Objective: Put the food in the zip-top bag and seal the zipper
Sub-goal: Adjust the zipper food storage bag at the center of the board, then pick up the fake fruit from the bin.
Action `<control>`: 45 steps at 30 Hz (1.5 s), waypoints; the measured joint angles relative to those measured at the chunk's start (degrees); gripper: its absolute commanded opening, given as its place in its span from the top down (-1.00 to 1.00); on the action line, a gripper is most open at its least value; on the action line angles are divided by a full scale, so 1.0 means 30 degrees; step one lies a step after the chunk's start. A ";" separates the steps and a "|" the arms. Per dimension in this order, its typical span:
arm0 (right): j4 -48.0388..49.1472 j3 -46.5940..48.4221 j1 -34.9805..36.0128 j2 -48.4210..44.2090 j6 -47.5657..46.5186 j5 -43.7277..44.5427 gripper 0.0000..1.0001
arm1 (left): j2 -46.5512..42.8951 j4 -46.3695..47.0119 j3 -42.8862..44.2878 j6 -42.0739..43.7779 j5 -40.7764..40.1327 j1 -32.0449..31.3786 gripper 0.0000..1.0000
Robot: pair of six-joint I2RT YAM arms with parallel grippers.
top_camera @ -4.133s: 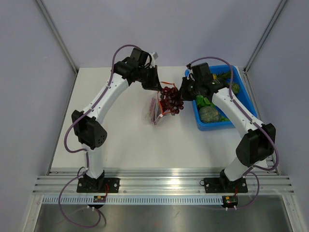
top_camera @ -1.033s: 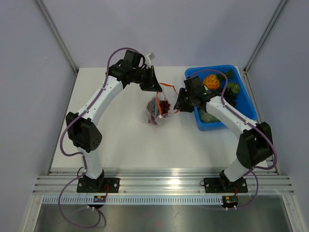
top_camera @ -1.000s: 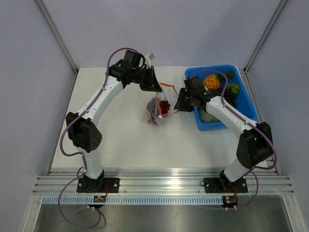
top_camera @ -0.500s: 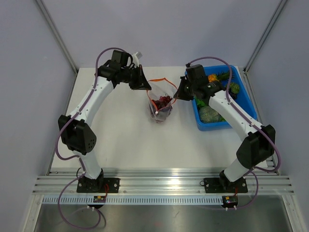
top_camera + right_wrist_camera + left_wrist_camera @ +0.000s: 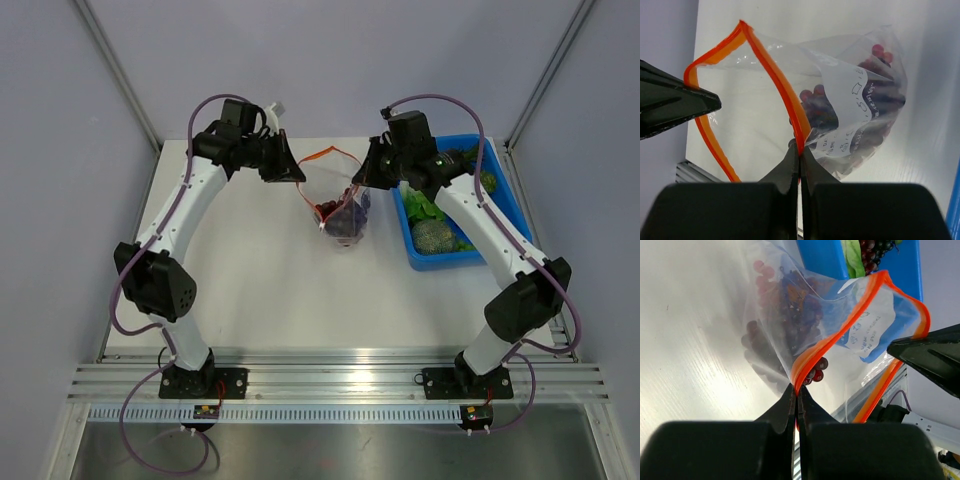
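Top external view is showing two arms reaching toward each other over the white counter (image 5: 250, 280). A clear bag (image 5: 343, 212) is hanging between them with its mouth held up.

The left claw (image 5: 796, 390) is pressed together and is pinching the orange zipper strip (image 5: 837, 332) at one end of the mouth. The right claw (image 5: 799, 150) is pressed together too, and it is pinching the same strip at the other end. The mouth is gaping open between the two claws, so the orange strip is making a loop.

At the bottom of the bag, dark purple grapes (image 5: 880, 100) are sitting inside. A white label (image 5: 847, 120) with writing on it is showing on the side of the bag. I cannot tell if the bottom of the bag is touching the counter.

A blue bin (image 5: 455, 262) is sitting on the counter just beside the bag, on the right, under the right arm. More food is lying in the bin: a green leafy piece (image 5: 424, 205), a round green bumpy piece (image 5: 433, 236) and another bunch of grapes (image 5: 875, 247).
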 measured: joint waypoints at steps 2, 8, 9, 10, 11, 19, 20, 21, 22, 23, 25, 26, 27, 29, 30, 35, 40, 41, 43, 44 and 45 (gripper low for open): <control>0.0022 0.0415 0.0000 0.0168 0.0000 -0.0546 1.00 | 0.0000 -0.0291 0.0809 0.0000 -0.0219 -0.0211 1.00; 0.0153 0.0335 0.0000 0.0219 -0.0015 -0.1166 1.00 | -0.0211 -0.0189 0.2433 -0.0007 -0.0699 -0.1180 1.00; 0.0255 0.0102 0.0000 0.0211 -0.0044 -0.1056 1.00 | -0.0219 -0.0153 0.2404 -0.0029 -0.0743 -0.1311 1.00; 0.0379 -0.0189 -0.0029 0.0219 -0.0124 -0.0867 1.00 | -0.0219 -0.0051 0.2273 -0.0073 -0.0758 -0.1435 1.00; 0.0466 -0.0466 -0.0066 0.0233 -0.0189 -0.0721 1.00 | -0.0219 0.0051 0.2076 -0.0124 -0.0765 -0.1515 1.00; 0.0401 -0.1756 -0.1217 0.0678 -0.0991 0.0233 -0.24 | 0.0401 0.0415 0.0546 -0.0772 -0.1355 -0.2871 1.00; 0.0357 -0.1690 -0.1304 0.0634 -0.1151 0.0372 -0.26 | 0.0597 0.0408 0.0627 -0.0918 -0.1413 -0.3104 1.00; 0.0240 -0.1596 -0.1326 0.0590 -0.1333 0.0444 -0.28 | 0.0758 0.0423 0.0750 -0.1005 -0.1435 -0.3300 1.00; 0.0080 -0.1508 -0.1348 0.0517 -0.1537 0.0474 -0.29 | 0.0976 0.0437 0.0947 -0.1115 -0.1486 -0.3519 1.00; -0.0073 -0.1450 -0.1399 0.0415 -0.1705 0.0495 -0.29 | 0.1173 0.0437 0.1173 -0.1260 -0.1530 -0.3672 1.00; -0.0532 -0.1282 -0.1501 0.0015 -0.2091 0.0619 -0.36 | 0.1574 0.0466 0.1676 -0.1501 -0.1698 -0.3796 1.00; -0.0692 -0.1260 -0.1676 -0.0342 -0.2280 0.0656 -0.36 | 0.1698 0.0481 0.1843 -0.1603 -0.1829 -0.3789 1.00; -0.0896 -0.1260 -0.1909 -0.0787 -0.2484 0.0765 -0.36 | 0.1756 0.0503 0.1923 -0.1705 -0.1953 -0.3759 1.00; -0.1144 -0.1253 -0.2630 -0.1785 -0.2754 0.0962 -0.41 | 0.1770 0.0525 0.1938 -0.1923 -0.2178 -0.3730 1.00; -0.1209 -0.1260 -0.3184 -0.2382 -0.2878 0.1100 -0.43 | 0.1770 0.0568 0.1938 -0.2004 -0.2280 -0.3730 1.00; -0.0940 -0.2470 -0.7002 -0.5282 -0.2973 0.1931 -0.54 | 0.1770 0.0765 0.1938 -0.2288 -0.2492 -0.3679 1.00; -0.0284 -0.4670 -1.0892 -0.5348 -0.2550 0.2579 -0.48 | 0.1770 0.1049 0.1778 -0.2441 -0.2535 -0.3679 1.00; -0.0168 -0.5013 -1.1591 -0.4969 -0.2390 0.2718 -0.48 | 0.1770 0.1180 0.1698 -0.2463 -0.2528 -0.3679 1.00; 0.0211 -0.5581 -1.2684 -0.4022 -0.2106 0.3373 -0.47 | 0.1770 0.1355 0.1537 -0.2484 -0.2528 -0.3679 1.00; 0.0423 -0.5814 -1.2917 -0.3577 -0.1989 0.3657 -0.47 | 0.1770 0.1341 0.1508 -0.2470 -0.2535 -0.3679 1.00; 0.0576 -0.5989 -1.2983 -0.3206 -0.1872 0.3942 -0.47 | 0.1770 0.1311 0.1508 -0.2441 -0.2543 -0.3679 1.00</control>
